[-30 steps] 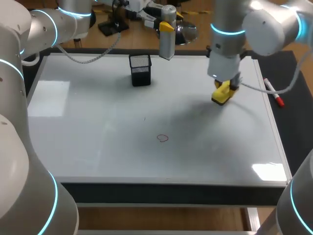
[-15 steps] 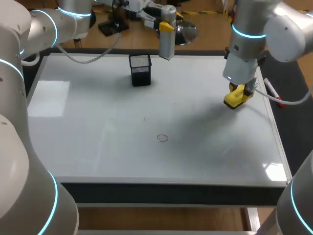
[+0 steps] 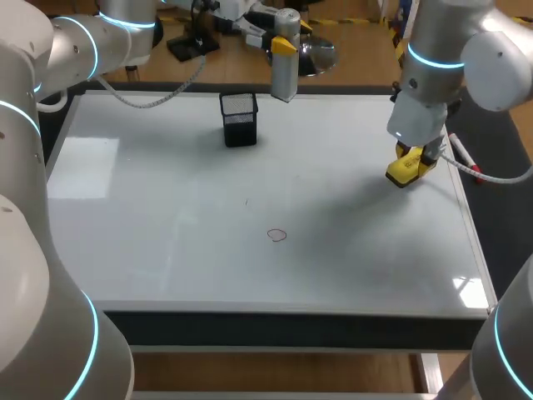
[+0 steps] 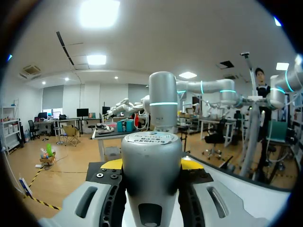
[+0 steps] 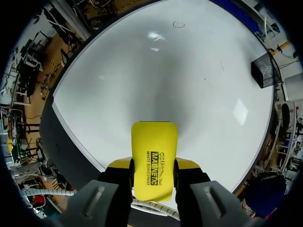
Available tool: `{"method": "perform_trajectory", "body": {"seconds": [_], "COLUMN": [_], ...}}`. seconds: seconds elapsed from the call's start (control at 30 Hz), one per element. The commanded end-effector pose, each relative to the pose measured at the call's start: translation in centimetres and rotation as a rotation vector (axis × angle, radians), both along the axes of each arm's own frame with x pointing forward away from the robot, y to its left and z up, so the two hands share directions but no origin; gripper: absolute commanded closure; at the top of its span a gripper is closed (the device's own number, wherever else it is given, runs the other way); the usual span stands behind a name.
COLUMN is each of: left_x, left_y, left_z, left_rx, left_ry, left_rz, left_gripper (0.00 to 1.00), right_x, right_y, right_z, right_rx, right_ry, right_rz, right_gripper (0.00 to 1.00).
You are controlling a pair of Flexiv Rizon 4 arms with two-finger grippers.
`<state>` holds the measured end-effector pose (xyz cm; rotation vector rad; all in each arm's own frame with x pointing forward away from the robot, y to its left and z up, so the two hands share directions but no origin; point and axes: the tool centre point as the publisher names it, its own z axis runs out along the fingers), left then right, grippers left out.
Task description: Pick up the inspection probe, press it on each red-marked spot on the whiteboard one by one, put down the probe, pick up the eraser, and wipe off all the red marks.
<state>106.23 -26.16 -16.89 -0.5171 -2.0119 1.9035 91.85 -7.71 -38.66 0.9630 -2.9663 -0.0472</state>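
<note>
Right gripper (image 5: pixel 154 164) clamped on eraser (image 5: pixel 154 144); left gripper (image 4: pixel 151 164) grips probe (image 4: pixel 152 184), tips mostly hidden

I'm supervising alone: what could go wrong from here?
The eraser sits in the right tool near the right side of the whiteboard, far from the red mark; a wipe could miss it.
The marker lies just beyond that edge; the arm could knock it.
The left tool holds the probe high; it could drop.
</note>
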Motion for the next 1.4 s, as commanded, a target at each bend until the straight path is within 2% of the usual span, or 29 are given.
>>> {"method": "perform_trajectory", "body": {"seconds": [0.03,0.5,0.57,0.6,0.7,0.77,0.87,1.13,1.4], "left_x": [0.7,0.7,0.3,-0.1,-1.6,-2.2,-3.6,-8.6,-13.2], "left_y": [0.0,0.0,-0.1,-0.1,0.0,0.4,0.6,1.0,2.0], "left_z": [-0.1,-0.1,-0.5,-0.6,-1.0,-1.0,-0.6,0.4,0.7], "left_rx": [0.003,0.003,0.016,0.036,0.034,-0.002,-0.014,-0.049,-0.053], "left_ry": [0.011,0.011,0.005,-0.001,-0.009,-0.025,-0.048,-0.102,-0.123], "left_rz": [-0.168,-0.168,-0.186,-0.179,-0.180,-0.180,-0.187,-0.219,-0.208], "left_gripper": [1.00,1.00,1.00,1.00,1.00,1.00,1.00,1.00,1.00], "right_x": [0.0,0.0,0.0,0.0,0.0,0.0,0.0,0.0,0.0], "right_y": [-0.1,-0.1,-0.1,-0.1,-0.1,-0.1,-0.1,-0.1,-0.1], "right_z": [0.1,0.1,0.1,0.1,0.1,0.1,0.1,0.1,0.1], "right_rx": [-0.002,-0.002,-0.002,-0.002,-0.002,-0.002,-0.002,-0.002,-0.002], "right_ry": [0.000,0.000,0.000,0.000,0.000,0.000,0.000,0.000,0.000], "right_rz": [0.002,0.002,0.002,0.002,0.002,0.002,0.002,0.002,0.002], "right_gripper": [1.00,1.00,1.00,1.00,1.00,1.00,1.00,1.00,1.00]}}
